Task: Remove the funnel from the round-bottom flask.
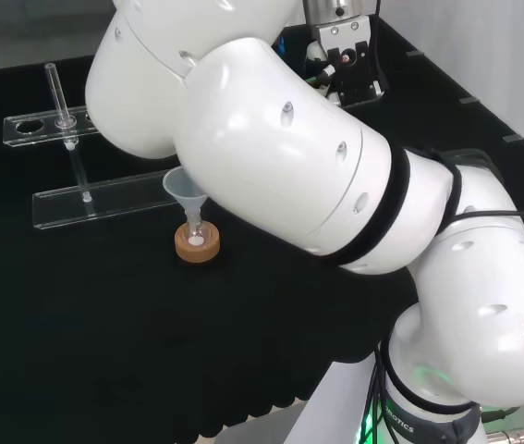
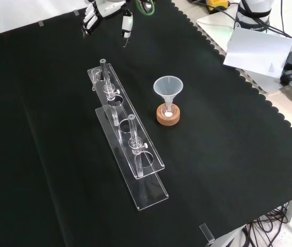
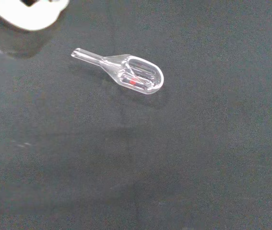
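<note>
- Hand (image 2: 107,13) at the far edge of the desk (image 2: 228,154) in the front view, up at the top of that view; fingers (image 2: 89,19) hang downward, look relaxed and released, holding nothing.
- Funnel (image 2: 168,88) is clear, sits stem-down in the round-bottom flask (image 2: 168,110); flask rests on a cork ring (image 2: 168,117) near mid-desk.
- Key relation: funnel is well apart from the fingers, nearer the front camera and to the right of them in the front view. No contact yet.
- Funnel's long axis is upright, wide mouth up, stem in the flask neck. Judgement: the lift needs to go straight up along that axis, or the flask could tip off the ring.
- In the head view the funnel (image 1: 186,190) stands just left of the big white arm link, on the cork ring (image 1: 197,244).
- Clear rack (image 2: 127,139) with upright glass tubes (image 2: 105,77) lies between the fingers and the funnel's left side in the front view; judgement: the approach should stay clear of it.
- Wrist view: a small clear scoop (image 3: 131,73) with a red bit inside lies flat on the cloth below the palm, not touched.
- Step, judged: reach not yet closed; funnel not yet removed.
</note>
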Robot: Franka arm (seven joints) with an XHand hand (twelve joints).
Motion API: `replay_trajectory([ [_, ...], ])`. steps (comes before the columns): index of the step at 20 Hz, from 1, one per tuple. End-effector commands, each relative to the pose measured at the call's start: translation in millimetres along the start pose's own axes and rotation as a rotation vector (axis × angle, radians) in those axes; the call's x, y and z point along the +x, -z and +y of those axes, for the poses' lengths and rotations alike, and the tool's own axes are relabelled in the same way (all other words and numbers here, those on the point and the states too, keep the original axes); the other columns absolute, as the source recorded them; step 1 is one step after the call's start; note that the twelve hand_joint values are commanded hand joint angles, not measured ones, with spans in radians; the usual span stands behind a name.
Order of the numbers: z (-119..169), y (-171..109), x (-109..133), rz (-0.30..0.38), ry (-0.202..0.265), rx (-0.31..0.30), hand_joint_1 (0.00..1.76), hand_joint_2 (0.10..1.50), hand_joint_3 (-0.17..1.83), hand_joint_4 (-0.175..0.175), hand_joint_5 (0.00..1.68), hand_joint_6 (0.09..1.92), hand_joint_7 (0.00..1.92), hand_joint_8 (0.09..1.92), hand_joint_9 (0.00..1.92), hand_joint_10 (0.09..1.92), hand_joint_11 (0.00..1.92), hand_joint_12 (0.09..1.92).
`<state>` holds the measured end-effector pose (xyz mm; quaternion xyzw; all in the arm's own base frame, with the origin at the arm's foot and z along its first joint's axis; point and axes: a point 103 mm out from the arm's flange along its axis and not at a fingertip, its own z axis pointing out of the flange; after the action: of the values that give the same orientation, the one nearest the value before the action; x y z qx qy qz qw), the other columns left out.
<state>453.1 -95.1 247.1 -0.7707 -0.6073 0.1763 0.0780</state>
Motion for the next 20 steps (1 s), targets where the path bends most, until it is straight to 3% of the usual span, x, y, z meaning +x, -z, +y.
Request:
replay_trajectory([
  [1, -36.4, 8.8, 1.4, 0.013, 0.004, -0.035, 0.78, 0.67, 0.45, -0.015, 0.42, 0.21, 0.27, 0.67, 0.56, 0.60, 0.43, 1.31],
  [11, -94.4, 20.5, 15.9, 0.039, 0.040, -0.067, 0.77, 0.67, 0.45, -0.015, 0.43, 0.19, 0.27, 0.67, 0.57, 0.60, 0.43, 1.31],
  [20, -125.9, 18.2, 47.4, 0.076, 0.159, -0.001, 0.71, 0.68, 0.45, -0.013, 0.39, 0.16, 0.25, 0.65, 0.56, 0.59, 0.42, 1.31],
])
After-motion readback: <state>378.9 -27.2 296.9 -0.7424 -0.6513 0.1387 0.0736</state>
